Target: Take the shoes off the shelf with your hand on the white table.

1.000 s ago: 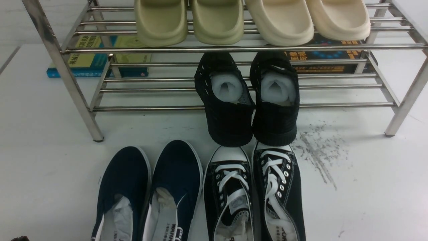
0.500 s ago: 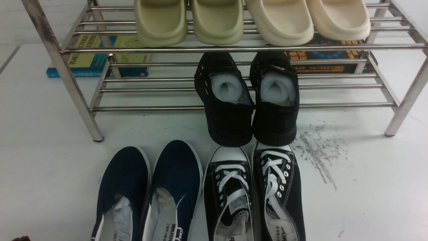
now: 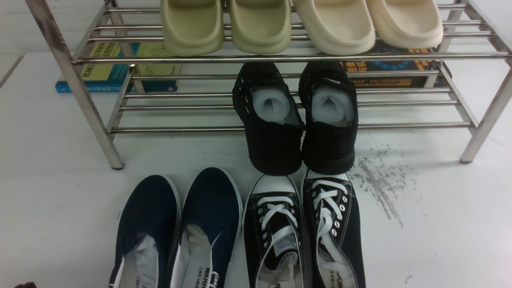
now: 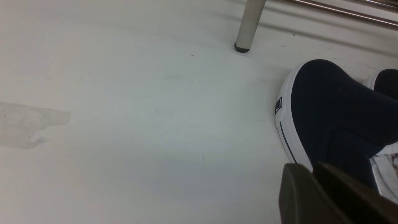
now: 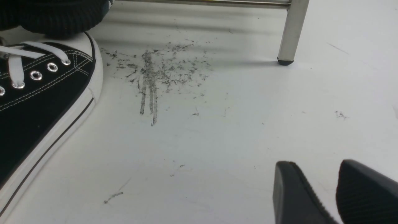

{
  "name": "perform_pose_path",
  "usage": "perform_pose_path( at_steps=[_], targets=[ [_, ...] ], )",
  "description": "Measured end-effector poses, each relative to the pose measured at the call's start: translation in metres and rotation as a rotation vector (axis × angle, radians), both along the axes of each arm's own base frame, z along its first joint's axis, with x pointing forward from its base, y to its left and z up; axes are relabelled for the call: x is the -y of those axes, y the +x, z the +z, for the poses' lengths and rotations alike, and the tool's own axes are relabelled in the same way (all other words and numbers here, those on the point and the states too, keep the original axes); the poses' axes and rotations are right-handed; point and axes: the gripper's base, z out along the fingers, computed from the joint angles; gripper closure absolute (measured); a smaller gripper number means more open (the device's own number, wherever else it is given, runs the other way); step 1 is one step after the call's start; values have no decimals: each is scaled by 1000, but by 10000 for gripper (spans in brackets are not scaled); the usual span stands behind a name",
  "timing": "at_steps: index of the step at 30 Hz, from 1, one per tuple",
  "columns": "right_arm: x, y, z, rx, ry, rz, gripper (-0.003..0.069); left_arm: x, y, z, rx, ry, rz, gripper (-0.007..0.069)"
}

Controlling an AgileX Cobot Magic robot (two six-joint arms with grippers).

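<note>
The navy-blue slip-on shoes (image 3: 180, 224) stand side by side on the white table (image 3: 448, 232), in front of the steel shelf (image 3: 280, 58), toes toward it, with paper stuffing inside. In the left wrist view my left gripper (image 4: 311, 169) is shut and empty, just behind the outer navy shoe (image 4: 335, 118), with the shelf's leg (image 4: 248, 25) beyond. In the right wrist view my right gripper (image 5: 317, 168) is open and empty over bare table, near the grey scuff marks (image 5: 155, 71). Neither gripper shows clearly in the front view.
Black lace-up sneakers (image 3: 304, 228) stand right of the navy pair. Black mesh shoes (image 3: 296, 132) sit on the shelf's lower tier, heels overhanging its front bar. Two pairs of pale slippers (image 3: 300, 28) are on top. Books (image 3: 116, 68) lie behind the shelf.
A dark bit at the front view's lower left corner is still just in frame. The shoes and the shelf have not moved.
</note>
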Motion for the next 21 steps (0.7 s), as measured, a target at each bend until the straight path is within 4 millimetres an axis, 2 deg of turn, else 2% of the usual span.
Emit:
perform_pose_path(
  at_steps=[21],
  targets=[
    [0, 0, 0, 0, 0, 0, 421, 0, 0, 0, 0, 0, 0, 507]
  ],
)
